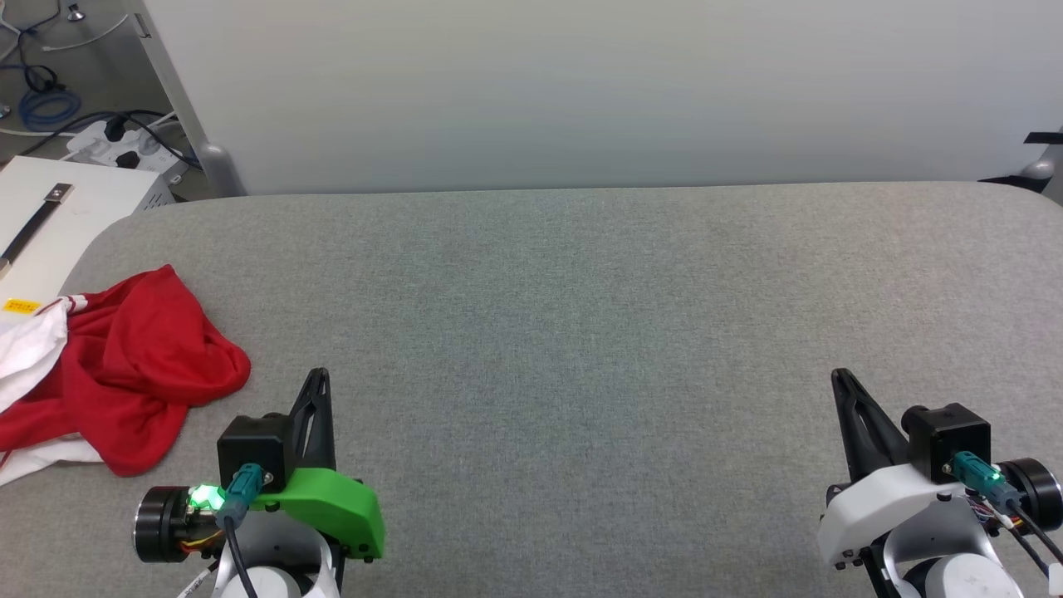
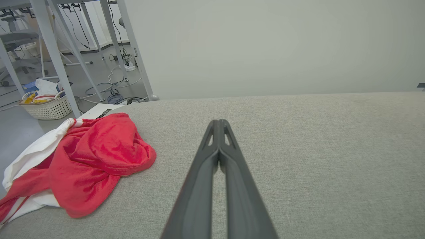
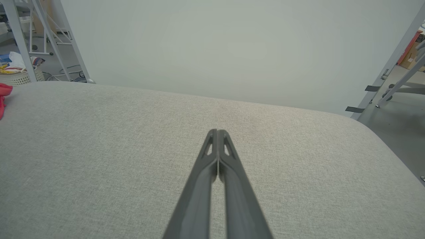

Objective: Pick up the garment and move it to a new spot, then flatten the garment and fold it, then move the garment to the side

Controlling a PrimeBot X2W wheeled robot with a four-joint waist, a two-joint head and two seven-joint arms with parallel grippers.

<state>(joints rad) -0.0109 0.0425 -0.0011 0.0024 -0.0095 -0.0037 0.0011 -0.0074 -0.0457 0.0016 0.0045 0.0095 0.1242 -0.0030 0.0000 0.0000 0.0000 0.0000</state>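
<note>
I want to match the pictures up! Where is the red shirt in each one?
Head view: the garment lies crumpled at the left edge.
Left wrist view: the garment is at the lower left.
Right wrist view: the garment is a red sliver at the far left edge.
Shared landmark: the grey table it lies on.
</note>
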